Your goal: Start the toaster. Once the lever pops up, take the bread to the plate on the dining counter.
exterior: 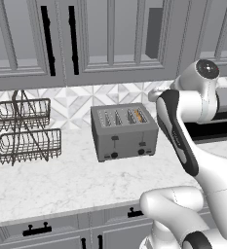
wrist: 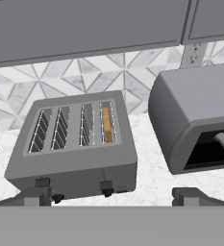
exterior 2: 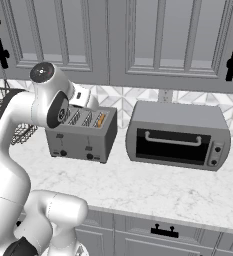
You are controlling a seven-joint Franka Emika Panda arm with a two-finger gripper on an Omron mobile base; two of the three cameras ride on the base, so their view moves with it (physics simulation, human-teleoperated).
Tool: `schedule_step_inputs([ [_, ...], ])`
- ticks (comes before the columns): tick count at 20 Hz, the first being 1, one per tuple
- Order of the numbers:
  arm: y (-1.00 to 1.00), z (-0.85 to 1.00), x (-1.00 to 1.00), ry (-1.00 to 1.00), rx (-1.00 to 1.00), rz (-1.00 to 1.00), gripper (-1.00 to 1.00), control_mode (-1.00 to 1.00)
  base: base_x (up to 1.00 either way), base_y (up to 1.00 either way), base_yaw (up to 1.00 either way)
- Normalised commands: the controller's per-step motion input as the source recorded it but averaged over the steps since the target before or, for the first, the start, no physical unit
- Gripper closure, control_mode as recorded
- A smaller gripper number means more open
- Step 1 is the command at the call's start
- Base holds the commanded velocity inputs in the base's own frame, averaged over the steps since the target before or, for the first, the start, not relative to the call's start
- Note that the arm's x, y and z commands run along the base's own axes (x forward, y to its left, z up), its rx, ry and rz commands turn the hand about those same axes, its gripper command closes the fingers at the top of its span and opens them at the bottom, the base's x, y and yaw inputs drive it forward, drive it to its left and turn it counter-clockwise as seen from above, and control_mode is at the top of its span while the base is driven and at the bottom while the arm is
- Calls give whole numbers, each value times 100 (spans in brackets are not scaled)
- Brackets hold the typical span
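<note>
Evidently the toaster has been started: the bread sits in the toaster at twelve o'clock of the tool; jaws apart, right lever pressed.

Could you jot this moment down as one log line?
phase: waiting for lever to pop up | tool: open, above toaster | bread: in rightmost slot | levers: left up, right down

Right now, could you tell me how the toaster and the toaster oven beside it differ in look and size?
The toaster is the smaller, boxy one, loaded from four slots on top; the toaster oven is wider, with a dark front door and a bar handle. The toaster carries two front levers and two knobs; the toaster oven's knobs sit at its right end. The toaster holds bread in its rightmost slot. Both are grey and stand on the marble worktop.
</note>
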Motion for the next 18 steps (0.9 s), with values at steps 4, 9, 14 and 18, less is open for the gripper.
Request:
schedule_step_inputs([
  [4, 0, 0, 0, 0, 0, 0, -100, -100, 0, 0, 0],
  [9, 0, 0, 0, 0, 0, 0, -100, -100, 0, 0, 0],
  [14, 0, 0, 0, 0, 0, 0, -100, -100, 0, 0, 0],
  [18, 0, 0, 0, 0, 0, 0, -100, -100, 0, 0, 0],
])
